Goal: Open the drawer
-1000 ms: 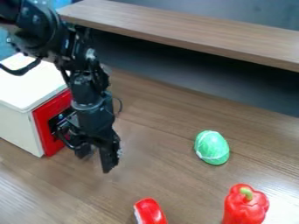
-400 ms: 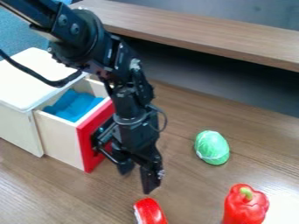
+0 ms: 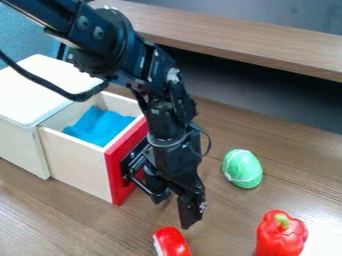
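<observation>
I have the drawer (image 3: 77, 162) well out from the cabinet (image 3: 19, 142); I judge the opening essentially done. My tool (image 3: 174, 207), fingers spread, hangs before the cabinet; only backing clear remains.

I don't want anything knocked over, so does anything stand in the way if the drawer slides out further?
Directly in front of the drawer is the end effector. Farther out, the pepper looks in line; the other red object is nearer, about at the path's edge.
</observation>
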Tool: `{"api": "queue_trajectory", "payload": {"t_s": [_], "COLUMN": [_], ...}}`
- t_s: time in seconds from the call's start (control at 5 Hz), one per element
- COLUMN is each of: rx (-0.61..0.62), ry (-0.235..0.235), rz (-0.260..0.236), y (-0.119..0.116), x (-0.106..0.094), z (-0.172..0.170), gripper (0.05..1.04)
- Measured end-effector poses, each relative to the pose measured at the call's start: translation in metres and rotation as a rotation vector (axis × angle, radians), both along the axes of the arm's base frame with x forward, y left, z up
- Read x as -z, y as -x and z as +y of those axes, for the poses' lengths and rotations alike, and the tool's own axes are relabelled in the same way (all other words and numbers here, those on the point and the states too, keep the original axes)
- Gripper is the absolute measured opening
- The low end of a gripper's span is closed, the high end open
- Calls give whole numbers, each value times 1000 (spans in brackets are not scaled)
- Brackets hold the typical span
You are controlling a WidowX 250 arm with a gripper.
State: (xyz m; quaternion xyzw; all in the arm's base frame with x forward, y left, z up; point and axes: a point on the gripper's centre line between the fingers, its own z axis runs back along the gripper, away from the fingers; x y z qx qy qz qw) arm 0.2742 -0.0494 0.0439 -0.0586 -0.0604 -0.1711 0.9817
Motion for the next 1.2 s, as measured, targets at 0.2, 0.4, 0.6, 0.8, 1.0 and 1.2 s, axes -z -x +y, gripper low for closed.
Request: {"api": "queue_trajectory", "payload": {"t_s": [0.2, 0.4, 0.6, 0.8, 1.0, 1.2], "rx": [-46, -121, -150, -140, -105, -84], "ry": [-33, -47, -40, -1, 29, 36], "rz": [-17, -35, -77, -112, -140, -146], "y": [1, 3, -2, -5, -5, -2], "x": [-9, -28, -49, -73, -93, -104], "z": [12, 35, 44, 38, 28, 25], "gripper": [999, 999, 999, 999, 999, 999]}}
